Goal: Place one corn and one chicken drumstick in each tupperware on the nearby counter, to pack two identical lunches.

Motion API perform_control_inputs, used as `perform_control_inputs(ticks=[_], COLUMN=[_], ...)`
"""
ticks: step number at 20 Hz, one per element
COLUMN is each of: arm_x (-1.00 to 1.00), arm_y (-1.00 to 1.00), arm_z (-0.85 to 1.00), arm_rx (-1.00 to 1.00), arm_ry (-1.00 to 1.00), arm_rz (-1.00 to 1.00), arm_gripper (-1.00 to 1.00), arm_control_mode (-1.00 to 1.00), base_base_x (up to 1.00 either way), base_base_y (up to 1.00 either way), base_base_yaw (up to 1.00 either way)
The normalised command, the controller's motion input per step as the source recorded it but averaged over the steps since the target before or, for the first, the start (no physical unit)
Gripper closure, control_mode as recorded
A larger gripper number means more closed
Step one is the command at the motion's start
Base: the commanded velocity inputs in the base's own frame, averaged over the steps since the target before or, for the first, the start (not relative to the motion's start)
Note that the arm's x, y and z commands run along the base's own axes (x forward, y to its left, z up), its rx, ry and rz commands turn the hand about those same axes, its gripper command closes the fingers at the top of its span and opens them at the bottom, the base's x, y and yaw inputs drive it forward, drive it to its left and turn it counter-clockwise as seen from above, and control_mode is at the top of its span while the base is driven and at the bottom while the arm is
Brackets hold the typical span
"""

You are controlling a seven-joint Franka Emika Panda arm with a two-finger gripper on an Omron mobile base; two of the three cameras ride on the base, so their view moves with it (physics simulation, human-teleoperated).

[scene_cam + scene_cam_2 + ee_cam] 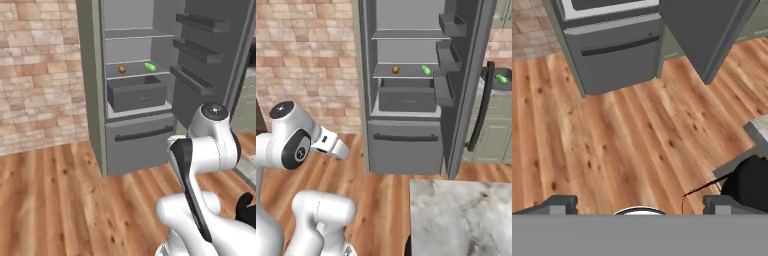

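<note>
Inside the open fridge, one shelf holds a brown-orange chicken drumstick [122,68] [395,69] with a green corn [149,66] [426,70] to its right. A second green corn [501,78] lies at the far right on what looks like a grey tupperware [504,86] on the counter [495,125], half hidden by the fridge door. In the hand view my gripper [641,206] is open with nothing between its fingers. It points down at the wooden floor, well short of the fridge.
The fridge door [471,75] [704,35] swings open to the right, with shelves on its inside. A grey drawer [136,92] sticks out under the food shelf. The marbled island corner [461,215] and a black stool [752,182] are close on my right. The brick wall [35,75] is on the left.
</note>
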Motion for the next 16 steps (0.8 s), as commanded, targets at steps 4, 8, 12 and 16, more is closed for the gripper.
perform_control_inputs(ticks=[4, 8, 12, 16], arm_x=[0.0, 0.0, 0.0, 0.0], arm_y=[0.0, 0.0, 0.0, 0.0], arm_z=[0.0, 0.0, 0.0, 0.0], arm_rx=[0.0, 0.0, 0.0, 0.0], arm_ry=[0.0, 0.0, 0.0, 0.0], arm_rz=[0.0, 0.0, 0.0, 0.0], arm_gripper=[-1.0, -1.0, -1.0, -1.0], arm_control_mode=[1.0, 1.0, 1.0, 1.0], base_base_x=[1.0, 1.0, 1.0, 0.67], base_base_y=[-0.09, -0.23, -0.2, -0.28], base_base_yaw=[0.0, 0.03, 0.04, 0.05])
